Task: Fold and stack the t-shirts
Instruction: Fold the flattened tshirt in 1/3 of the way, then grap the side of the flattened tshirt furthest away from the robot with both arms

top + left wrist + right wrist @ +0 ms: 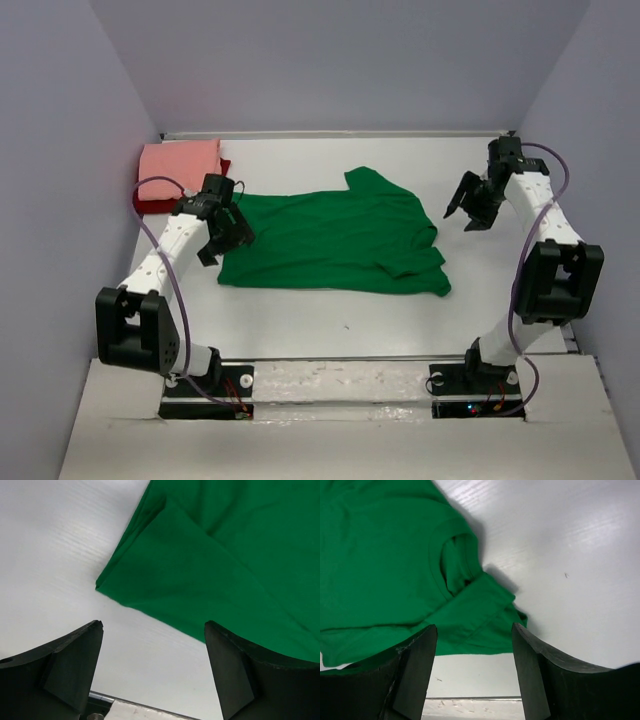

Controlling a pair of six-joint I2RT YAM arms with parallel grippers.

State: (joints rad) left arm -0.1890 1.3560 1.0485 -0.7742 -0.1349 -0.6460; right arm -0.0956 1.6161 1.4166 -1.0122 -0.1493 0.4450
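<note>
A green t-shirt (pixel 335 240) lies partly folded in the middle of the white table, one sleeve sticking out at the back. A folded pink shirt (pixel 178 165) lies on a red one (pixel 140 200) at the back left corner. My left gripper (pixel 226 242) is open and empty at the shirt's left edge; its wrist view shows the green hem corner (pixel 200 570) ahead of the fingers. My right gripper (pixel 463 213) is open and empty, just right of the shirt; its wrist view shows the collar and a folded sleeve (pixel 470 610).
Grey walls close in the table (pixel 330 320) on the left, back and right. The table's metal front rail (pixel 340 362) runs between the arm bases.
</note>
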